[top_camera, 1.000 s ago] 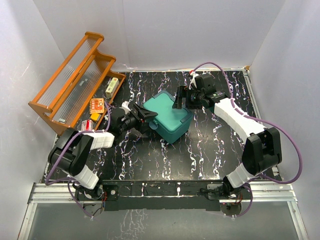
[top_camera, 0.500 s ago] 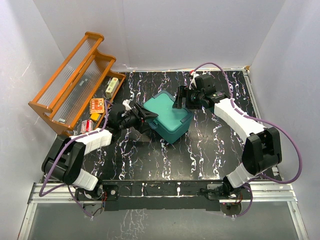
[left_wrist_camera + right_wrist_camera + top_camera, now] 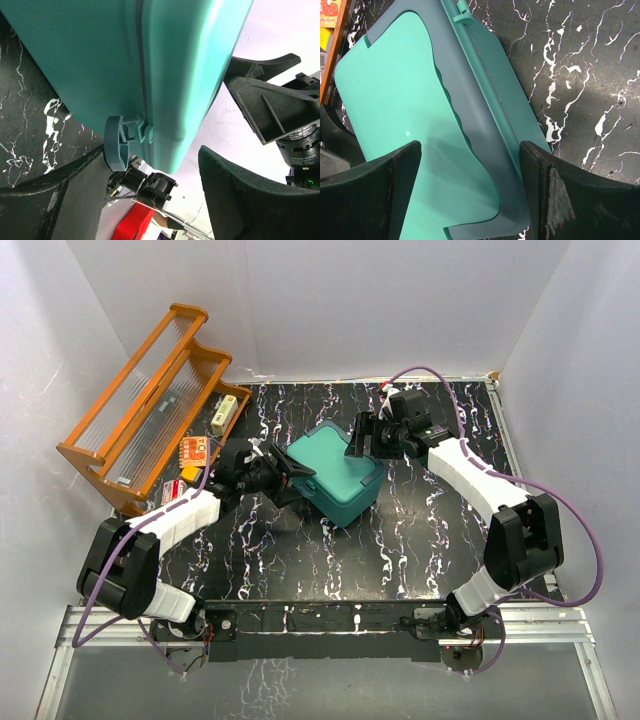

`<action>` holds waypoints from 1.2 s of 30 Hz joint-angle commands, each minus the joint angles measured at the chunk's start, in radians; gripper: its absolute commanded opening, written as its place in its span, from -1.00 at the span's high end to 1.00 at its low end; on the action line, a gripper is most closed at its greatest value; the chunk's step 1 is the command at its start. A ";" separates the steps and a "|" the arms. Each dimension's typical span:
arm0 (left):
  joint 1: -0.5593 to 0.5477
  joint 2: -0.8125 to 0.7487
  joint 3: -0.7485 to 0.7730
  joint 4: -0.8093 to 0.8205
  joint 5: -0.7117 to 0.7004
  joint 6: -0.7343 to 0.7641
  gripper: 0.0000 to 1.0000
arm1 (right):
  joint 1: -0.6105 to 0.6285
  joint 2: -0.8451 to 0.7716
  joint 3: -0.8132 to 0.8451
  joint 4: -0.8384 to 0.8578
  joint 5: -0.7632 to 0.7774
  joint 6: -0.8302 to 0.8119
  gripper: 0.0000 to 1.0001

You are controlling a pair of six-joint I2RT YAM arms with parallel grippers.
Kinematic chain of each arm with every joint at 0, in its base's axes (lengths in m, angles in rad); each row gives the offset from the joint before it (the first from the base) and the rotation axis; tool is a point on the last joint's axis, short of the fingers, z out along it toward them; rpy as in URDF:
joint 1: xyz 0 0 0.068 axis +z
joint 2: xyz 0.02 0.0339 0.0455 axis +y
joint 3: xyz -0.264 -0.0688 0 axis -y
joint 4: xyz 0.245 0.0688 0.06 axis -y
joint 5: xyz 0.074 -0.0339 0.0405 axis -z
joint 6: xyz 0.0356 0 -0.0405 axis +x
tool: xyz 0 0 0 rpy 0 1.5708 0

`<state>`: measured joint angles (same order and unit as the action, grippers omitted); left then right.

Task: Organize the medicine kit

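Table (image 3: pixel 430 540) holds medicine kit (image 3: pixel 335 472), straddled by left tool (image 3: pixel 292 475) and right tool (image 3: pixel 358 448), both spread.

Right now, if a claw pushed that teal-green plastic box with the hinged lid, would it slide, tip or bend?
Probably slide: the teal-green plastic box sits low and flat on the smooth black marbled table, so tipping seems unlikely. Its glossy walls look rigid, likely slippery to pinch. The small latch looks like the weakest part.
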<state>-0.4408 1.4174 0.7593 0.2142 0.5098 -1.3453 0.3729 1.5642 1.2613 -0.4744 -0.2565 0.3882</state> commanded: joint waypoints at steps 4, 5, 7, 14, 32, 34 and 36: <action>-0.003 -0.073 0.031 -0.063 0.023 -0.005 -0.27 | 0.007 -0.004 -0.015 0.031 -0.019 0.015 -0.52; -0.003 -0.077 0.028 -0.055 0.024 -0.010 -0.24 | 0.007 -0.004 -0.016 0.032 -0.018 0.015 -0.52; -0.003 -0.080 0.030 -0.056 0.024 -0.017 -0.20 | 0.006 -0.004 -0.017 0.031 -0.016 0.015 -0.52; -0.003 -0.082 0.049 -0.051 0.025 -0.015 -0.12 | 0.007 -0.001 -0.026 0.036 -0.021 0.015 -0.51; -0.003 -0.002 0.096 -0.013 0.061 -0.015 -0.11 | 0.007 0.007 -0.027 0.038 -0.024 0.017 -0.50; -0.003 -0.009 0.100 -0.027 0.059 0.000 -0.11 | 0.007 0.005 -0.028 0.037 -0.021 0.016 -0.50; -0.003 -0.022 0.121 -0.090 0.039 0.044 -0.12 | 0.007 0.005 -0.028 0.035 -0.020 0.016 -0.50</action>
<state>-0.4408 1.4239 0.8249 0.1963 0.5346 -1.3556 0.3725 1.5642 1.2449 -0.4599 -0.2535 0.3946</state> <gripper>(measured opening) 0.555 0.753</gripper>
